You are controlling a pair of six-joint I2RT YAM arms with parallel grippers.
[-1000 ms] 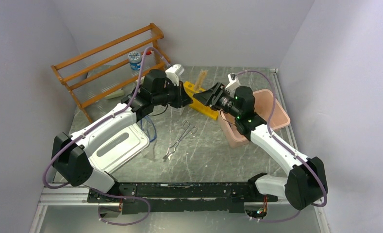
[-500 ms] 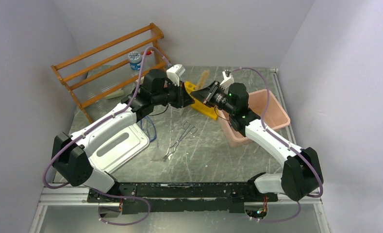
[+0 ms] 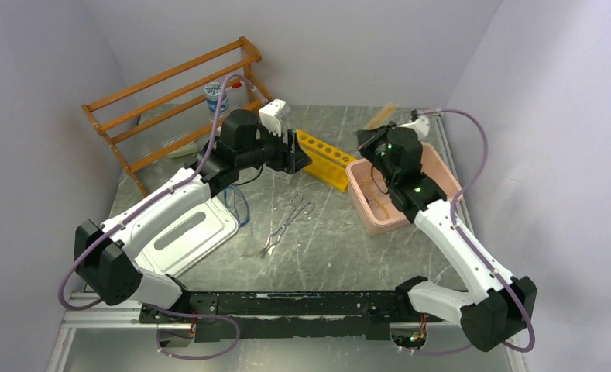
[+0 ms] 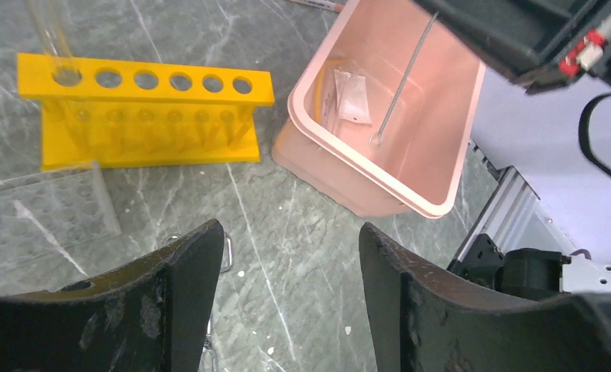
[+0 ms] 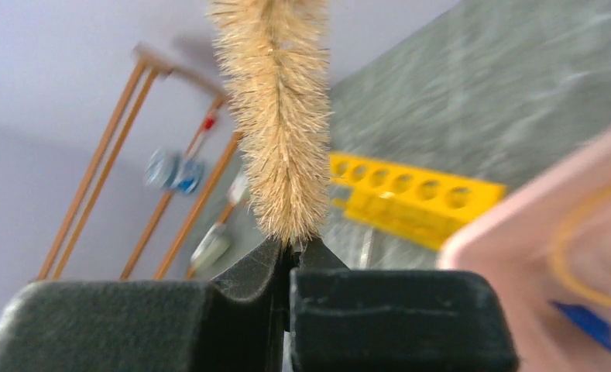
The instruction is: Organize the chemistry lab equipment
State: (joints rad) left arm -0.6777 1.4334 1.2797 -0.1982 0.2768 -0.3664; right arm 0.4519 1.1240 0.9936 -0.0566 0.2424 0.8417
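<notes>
Progress partial, I reckon: right hand (image 5: 290,257) pinches tan bristle brush (image 5: 275,116) near pink plastic tub (image 4: 333,178); left hand (image 4: 288,232) open; metal tweezers (image 3: 285,225) unsorted.

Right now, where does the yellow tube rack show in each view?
Top external: yellow tube rack at centre back.
Left wrist: rack at upper left.
Right wrist: rack blurred, centre right, behind the brush.
Shared landmark: the pink bin, beside the rack in all three.
</notes>
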